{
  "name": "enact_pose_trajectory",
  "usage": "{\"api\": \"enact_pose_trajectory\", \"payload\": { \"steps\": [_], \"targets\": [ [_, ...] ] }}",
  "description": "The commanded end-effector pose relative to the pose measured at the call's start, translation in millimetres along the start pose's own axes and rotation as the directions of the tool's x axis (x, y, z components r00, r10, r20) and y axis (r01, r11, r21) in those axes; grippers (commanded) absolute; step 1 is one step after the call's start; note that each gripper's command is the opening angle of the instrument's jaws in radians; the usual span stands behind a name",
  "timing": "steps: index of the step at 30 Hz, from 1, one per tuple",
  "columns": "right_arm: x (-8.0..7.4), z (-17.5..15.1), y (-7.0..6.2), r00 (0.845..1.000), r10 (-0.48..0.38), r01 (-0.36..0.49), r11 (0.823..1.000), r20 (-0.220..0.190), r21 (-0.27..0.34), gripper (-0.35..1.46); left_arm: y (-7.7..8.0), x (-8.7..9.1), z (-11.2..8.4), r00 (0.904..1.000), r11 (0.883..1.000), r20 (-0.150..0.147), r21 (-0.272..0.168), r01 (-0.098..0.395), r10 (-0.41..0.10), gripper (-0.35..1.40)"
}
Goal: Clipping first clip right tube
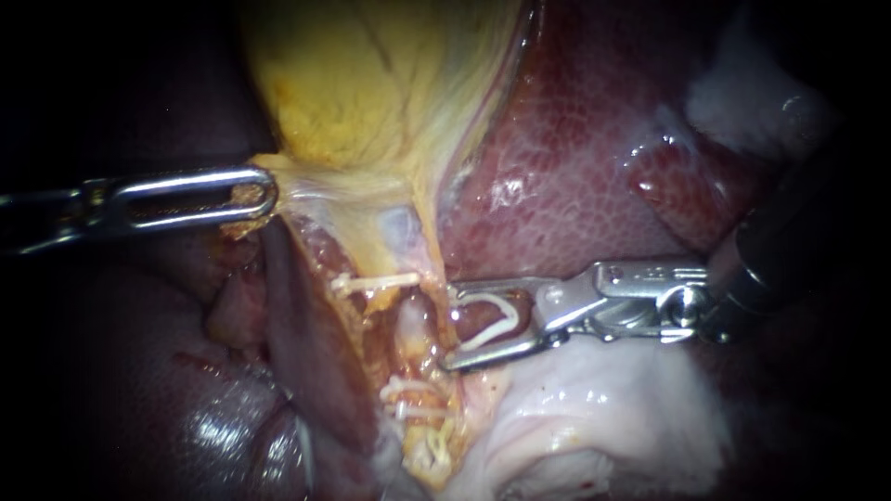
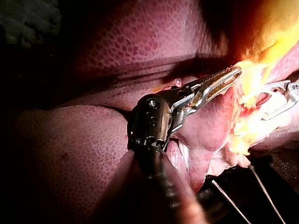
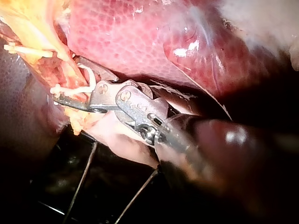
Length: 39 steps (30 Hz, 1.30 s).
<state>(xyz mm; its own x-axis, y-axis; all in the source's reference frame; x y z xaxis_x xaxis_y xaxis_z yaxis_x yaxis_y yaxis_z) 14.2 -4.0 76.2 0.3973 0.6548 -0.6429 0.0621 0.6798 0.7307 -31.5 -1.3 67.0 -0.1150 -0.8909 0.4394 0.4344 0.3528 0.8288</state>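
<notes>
The right tube [image 1: 413, 325] is a thin, yellowish-pink strand that runs down from the gallbladder's [image 1: 362, 83] tapering neck along the right edge of a trough of yellow, ragged tissue. It lies bare of clips. One fitted clip [image 1: 376, 280] lies crosswise on the other tube, to its left, on the side toward the gallbladder, and more white clips [image 1: 408, 390] are bunched at the end farther from it. The right instrument [image 1: 452, 327] comes in from the side away from the gallbladder, over the dark red liver [image 1: 575, 158]. Its jaws stand wide apart with a curved white clip [image 1: 510, 315] seated between them and touching both. The jaw tips sit just beside the tube, and it cannot be told whether they reach around it. The left instrument [image 1: 264, 195] has long slotted jaws closed together on the yellowish tissue at the gallbladder's neck, which is drawn out into a taut, thin sheet. In the left wrist view the same closed jaws end at that yellow tissue.
</notes>
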Motion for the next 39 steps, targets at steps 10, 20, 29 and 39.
{"api": "enact_pose_trajectory", "payload": {
  "steps": [10, 20, 29, 39],
  "targets": [
    [-2.4, 2.3, -2.5, 0.999, 0.046, -0.049, 0.991, 0.028, 0.123, 0.58, 0.0, 0.0, 0.0, 1.0000, 1.000, 0.000, 0.000, 0.000, 0.000, -0.35],
    [-5.5, 2.6, -1.0, 0.994, 0.077, -0.085, 0.990, 0.080, 0.108, 0.48, 0.1, 0.0, -0.1, 1.0000, 1.000, 0.000, 0.000, 0.000, 0.000, -0.35],
    [-5.0, 0.9, -1.3, 0.984, 0.128, -0.144, 0.982, 0.121, 0.127, -0.35, 0.1, 0.0, -0.1, 1.0000, 1.000, 0.000, 0.000, 0.000, 0.000, -0.35],
    [-5.6, 1.3, -1.2, 0.982, 0.136, -0.152, 0.981, 0.132, 0.121, -0.31, 0.1, -0.1, -0.1, 1.0000, 1.000, -0.001, 0.001, 0.000, 0.000, -0.35]
  ]
}}
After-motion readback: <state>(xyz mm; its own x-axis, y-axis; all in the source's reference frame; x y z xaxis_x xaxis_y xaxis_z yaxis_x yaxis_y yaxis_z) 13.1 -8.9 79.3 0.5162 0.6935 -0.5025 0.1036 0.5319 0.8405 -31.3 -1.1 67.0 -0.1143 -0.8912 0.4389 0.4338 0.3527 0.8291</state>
